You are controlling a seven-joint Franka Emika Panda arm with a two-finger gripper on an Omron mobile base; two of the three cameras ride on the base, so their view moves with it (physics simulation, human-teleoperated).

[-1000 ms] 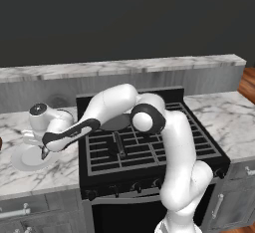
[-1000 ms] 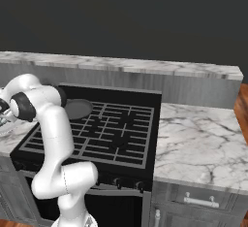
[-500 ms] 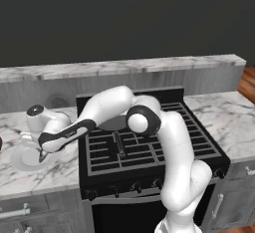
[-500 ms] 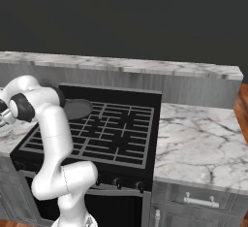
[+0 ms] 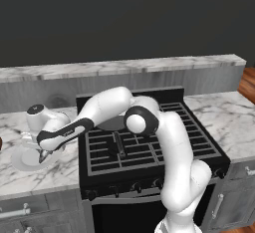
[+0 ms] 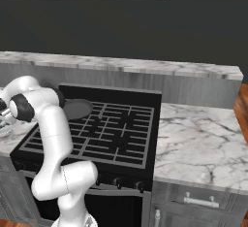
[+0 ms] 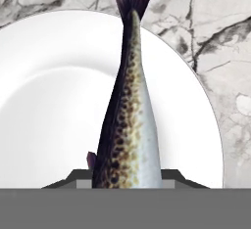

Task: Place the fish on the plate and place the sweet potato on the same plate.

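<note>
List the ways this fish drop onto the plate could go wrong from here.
1. In the hand view the fish runs between the fingertips with its tail out past the rim of the plate; released like this, it may end up lying across the rim instead of fully inside.
2. In the left base view the gripper sits low over the plate near the counter's front; a push could slide it.

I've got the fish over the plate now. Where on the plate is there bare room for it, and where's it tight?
In the hand view the plate is bare white on both sides of the fish: a wide patch to the picture's left, a narrower strip toward the right rim. The tail fin overhangs the far rim onto the marble counter. The gripper hangs over the plate beside the stove.
</note>
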